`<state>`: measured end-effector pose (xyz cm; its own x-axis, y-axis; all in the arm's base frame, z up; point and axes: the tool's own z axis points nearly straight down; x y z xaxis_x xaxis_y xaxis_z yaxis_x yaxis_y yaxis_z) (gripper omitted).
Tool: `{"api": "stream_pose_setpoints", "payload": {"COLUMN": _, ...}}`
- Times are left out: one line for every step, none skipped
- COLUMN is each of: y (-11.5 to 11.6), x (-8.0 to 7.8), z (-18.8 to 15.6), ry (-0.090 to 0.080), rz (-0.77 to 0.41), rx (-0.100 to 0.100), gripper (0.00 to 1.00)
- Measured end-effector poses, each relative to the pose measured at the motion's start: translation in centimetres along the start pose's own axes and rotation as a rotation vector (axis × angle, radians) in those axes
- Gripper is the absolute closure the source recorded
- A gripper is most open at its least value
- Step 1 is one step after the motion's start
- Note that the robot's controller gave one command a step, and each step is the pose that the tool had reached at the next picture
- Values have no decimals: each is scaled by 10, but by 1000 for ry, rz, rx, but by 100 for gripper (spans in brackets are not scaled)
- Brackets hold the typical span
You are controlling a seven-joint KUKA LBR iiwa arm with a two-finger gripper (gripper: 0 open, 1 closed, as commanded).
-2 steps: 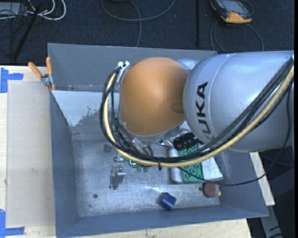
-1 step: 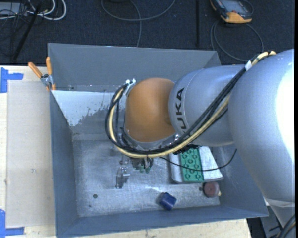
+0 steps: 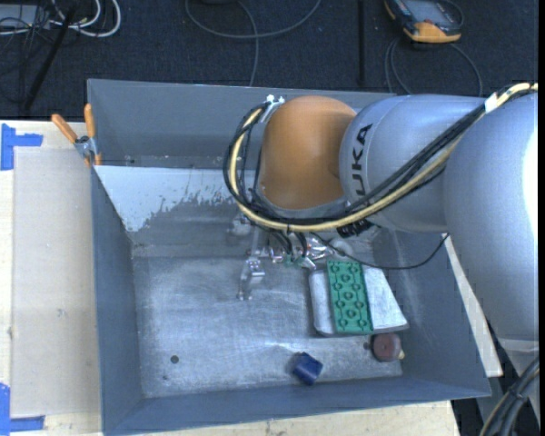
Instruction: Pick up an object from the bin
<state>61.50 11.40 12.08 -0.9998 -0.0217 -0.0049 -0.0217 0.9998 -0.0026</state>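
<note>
Claw (image 3: 252,278) hung low over bare floor near the middle of the bin (image 3: 113,289), beneath the orange cover (image 3: 300,153) on your arm. You could not tell whether it was released or clenched, and nothing showed in it.

The nearest thing was the green block (image 3: 349,296), just to the claw's right, lying flat on a white pad (image 3: 386,302) toward the bin's right side. You would likely have found the block stiff, light plastic with a patterned top. The best hold looked to be across its narrow width, on the two long edges. The pad looked softer, so it might have given way under a push or lifted along with the block.

A brown disc (image 3: 384,346) sat just in front of the pad, low and flat, with little edge to pinch. A blue piece (image 3: 304,367) lay near the front wall, well apart from the claw. It looked small and light enough to skid on the metal
</note>
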Motion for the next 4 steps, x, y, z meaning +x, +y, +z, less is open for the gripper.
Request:
{"api": "stream_pose_setpoints", "payload": {"y": -50, "x": 1, "z": -3, "ry": 6, "rz": 110, "rx": 0, "gripper": 0}}
{"api": "stream_pose_setpoints", "payload": {"y": -116, "x": 15, "z": 15, "ry": 9, "rz": 108, "rx": 1, "gripper": 0}}
{"api": "stream_pose_setpoints", "payload": {"y": -236, "x": -4, "z": 47, "ry": -1, "rz": 513, "rx": -26, "gripper": 0}}
{"api": "stream_pose_setpoints", "payload": {"y": -241, "x": -6, "z": 44, "ry": -12, "rz": 516, "rx": -16, "gripper": 100}}
